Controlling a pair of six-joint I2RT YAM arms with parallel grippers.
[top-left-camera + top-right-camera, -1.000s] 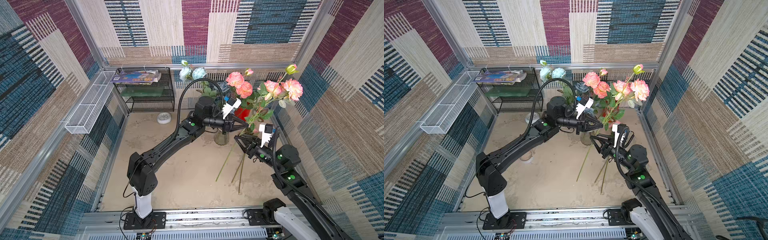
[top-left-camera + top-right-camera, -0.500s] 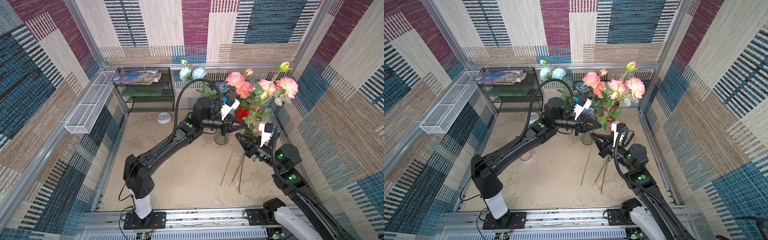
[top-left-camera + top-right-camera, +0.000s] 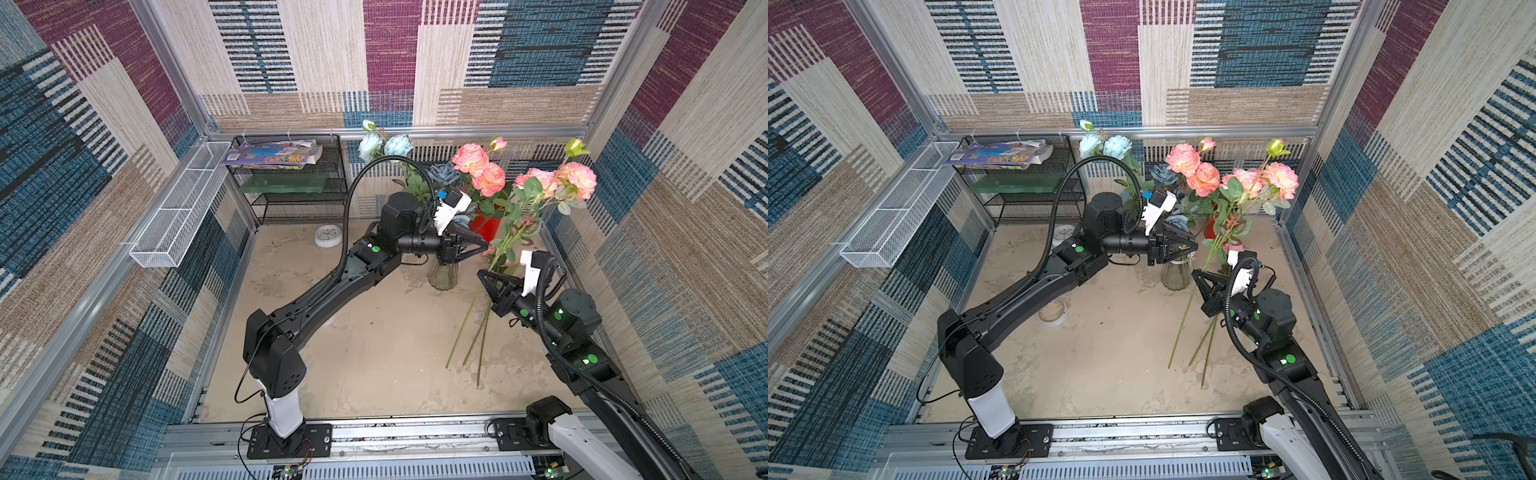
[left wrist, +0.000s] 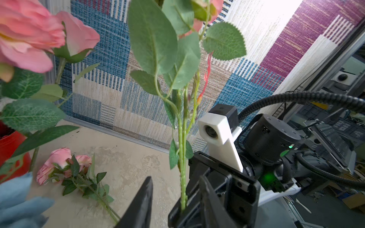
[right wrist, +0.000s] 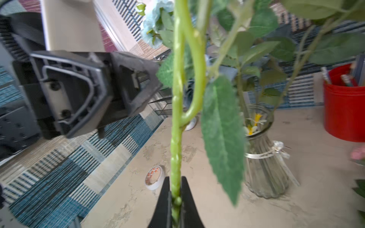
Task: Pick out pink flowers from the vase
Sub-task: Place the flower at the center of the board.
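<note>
Left claw [image 3: 484,247]: clamped on the flower stem [image 5: 176,138] a second ago, its fingers now stand apart with the stem just beyond their tips.
Right claw [image 3: 483,274]: partly open a second ago, now pinched tight on the same stem, just below the left claw.
Pink blooms [image 3: 575,183]: have drifted slightly toward the left arm [image 3: 316,299] over the last second.
Bud [image 3: 574,147]: sits a little lower than a second ago.
Stem's lower end [image 3: 448,365]: has swung slightly toward the right arm's side above the worktop.
Left arm: its elbow has shifted slightly outward, away from the right arm.
</note>
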